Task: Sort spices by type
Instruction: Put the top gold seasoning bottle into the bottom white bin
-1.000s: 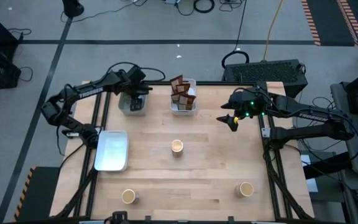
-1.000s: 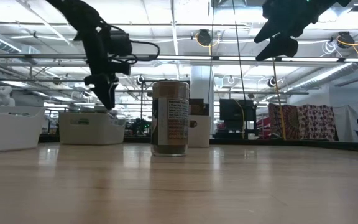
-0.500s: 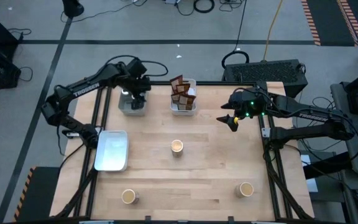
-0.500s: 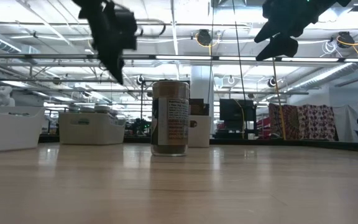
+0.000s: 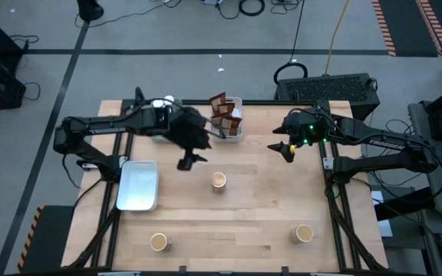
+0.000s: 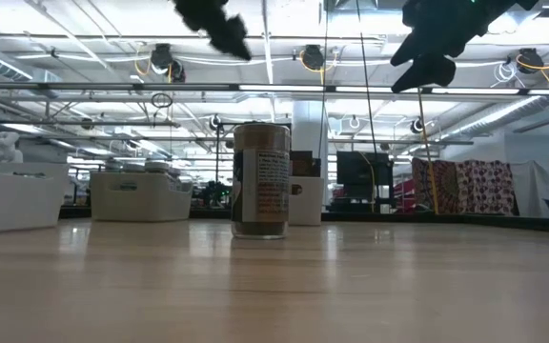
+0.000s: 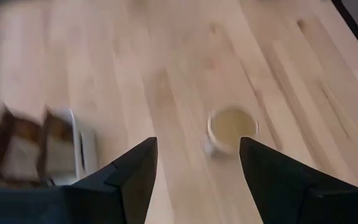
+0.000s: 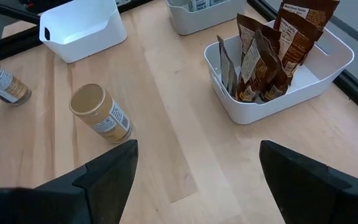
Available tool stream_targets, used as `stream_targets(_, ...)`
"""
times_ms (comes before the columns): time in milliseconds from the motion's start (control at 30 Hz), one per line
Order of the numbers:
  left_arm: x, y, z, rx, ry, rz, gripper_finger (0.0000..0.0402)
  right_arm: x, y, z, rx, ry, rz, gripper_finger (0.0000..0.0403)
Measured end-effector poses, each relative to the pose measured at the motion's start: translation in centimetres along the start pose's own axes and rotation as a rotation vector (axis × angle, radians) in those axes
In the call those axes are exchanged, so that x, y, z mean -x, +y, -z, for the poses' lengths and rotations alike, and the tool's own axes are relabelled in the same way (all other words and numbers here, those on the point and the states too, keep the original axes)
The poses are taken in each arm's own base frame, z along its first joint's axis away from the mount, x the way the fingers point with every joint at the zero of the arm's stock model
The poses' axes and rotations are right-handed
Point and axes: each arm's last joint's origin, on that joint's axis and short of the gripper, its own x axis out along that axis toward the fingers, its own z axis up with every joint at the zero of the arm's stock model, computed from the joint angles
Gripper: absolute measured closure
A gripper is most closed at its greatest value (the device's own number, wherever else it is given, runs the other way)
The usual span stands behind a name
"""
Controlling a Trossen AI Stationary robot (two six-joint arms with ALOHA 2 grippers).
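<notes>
The counter (image 5: 259,207) is pale wood planking with a dark frame along its edges, standing on a grey floor crossed by dark lines and cables; a black box (image 5: 326,87) lies just past the counter at one o'clock. In the low view the room behind shows ceiling lights, pipes and patterned cloth.

Three round tan-topped jars stand upright on the bare wood, well apart: the centre jar (image 5: 219,180) near the middle, the left front jar (image 5: 158,242) at seven o'clock and the right front jar (image 5: 304,233) at five o'clock. In the low view the centre jar (image 6: 261,180) has brown contents and a white printed label. The dark brown packets (image 5: 224,115) stand on end, crowded in a white tray (image 5: 239,134) at twelve o'clock. A second white tray (image 5: 138,186) sits at nine o'clock, shallow and bare inside.

The left claw (image 5: 188,160) hangs over the counter just at ten o'clock of the centre jar, fingers spread and holding nothing; its wrist view looks down on that jar between the two fingers. The right claw (image 5: 285,149) hangs at two o'clock, also spread wide and empty
</notes>
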Motion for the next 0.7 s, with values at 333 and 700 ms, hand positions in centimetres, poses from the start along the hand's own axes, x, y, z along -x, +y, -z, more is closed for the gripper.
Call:
stream_targets(333, -3.9, -3.9, -2.1, -0.123, -0.022, 0.02, 0.0171, 0.0, 0.1, 0.0, 0.084, 0.009, -0.037, 0.0083)
stream_targets(700, -10.2, -6.7, -1.6, -0.183, 0.11, 0.074, 0.0171, 0.0, 0.1, 0.1, 0.111, 0.018, -0.051, 0.0083)
